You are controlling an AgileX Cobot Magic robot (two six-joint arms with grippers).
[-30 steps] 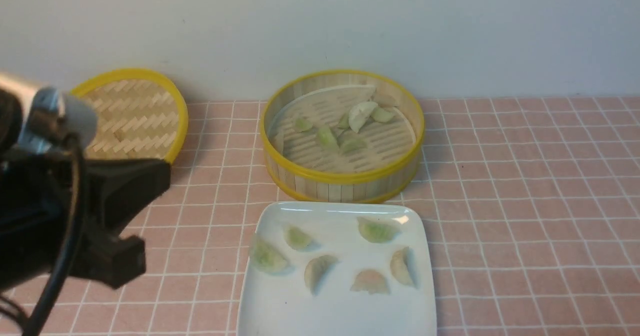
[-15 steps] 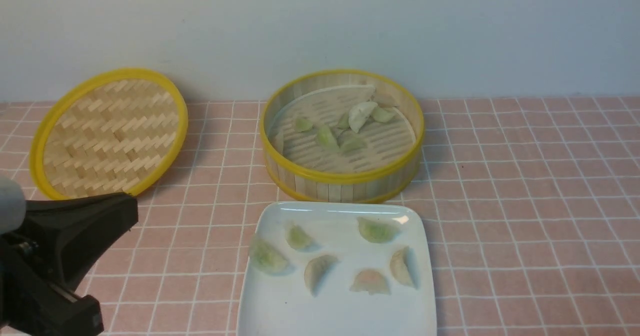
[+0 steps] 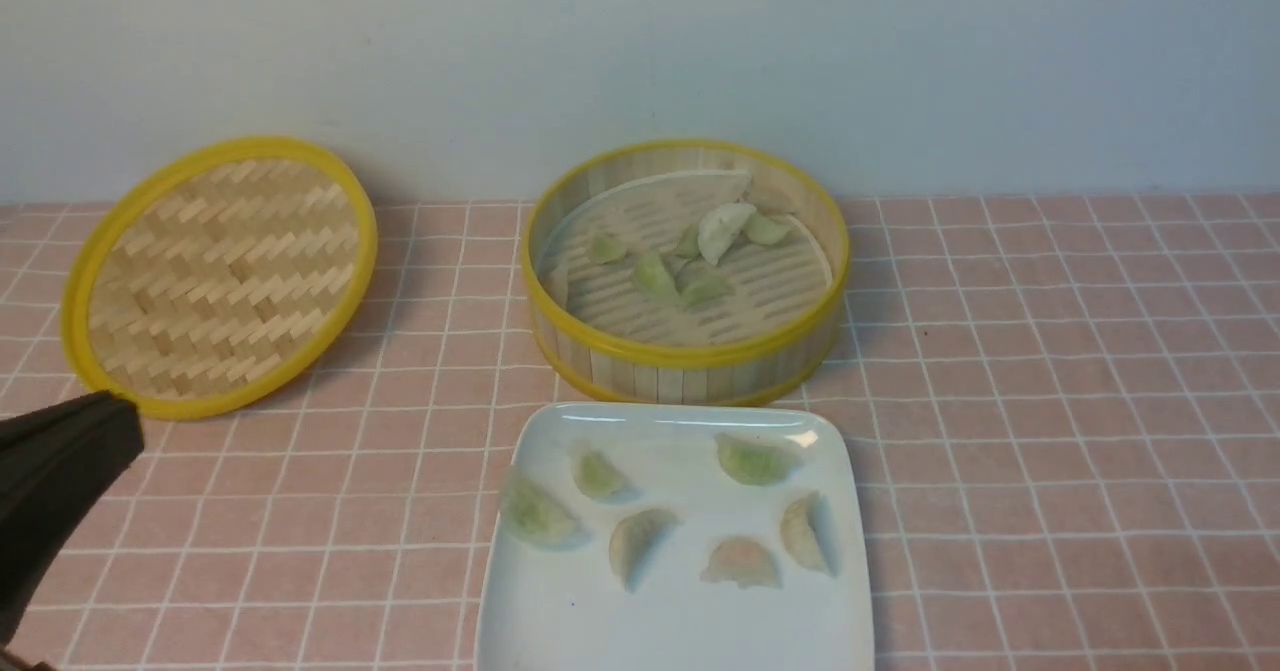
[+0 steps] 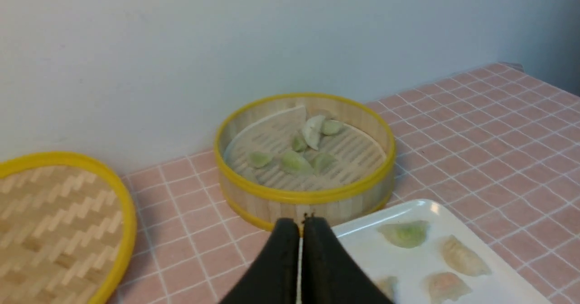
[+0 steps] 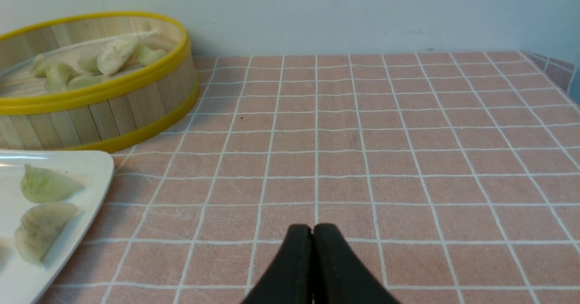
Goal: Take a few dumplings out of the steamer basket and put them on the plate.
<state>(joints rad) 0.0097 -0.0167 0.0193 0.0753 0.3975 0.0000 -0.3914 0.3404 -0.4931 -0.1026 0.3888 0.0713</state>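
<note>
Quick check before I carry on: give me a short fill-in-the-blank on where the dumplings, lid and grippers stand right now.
1. The white plate holds ____ dumplings.
2. The woven lid lies to the robot's ____ of the steamer basket.
3. The left gripper has its jaws ____.
4. The right gripper holds ____.

Missing words: six; left; shut; nothing

A plain pale wall [image 3: 640, 51], grey-white with a faint bluish cast, runs across the far side and meets the surface [image 3: 1050, 371] in a straight line. The surface is covered by a dusty pink cloth ruled into squares by thin white lines. At the far right the cloth folds down over an edge [image 5: 555, 68], with a darker stretch of wall beyond it. The light is soft and even, throwing only gentle shadows onto cloth and wall.
</note>
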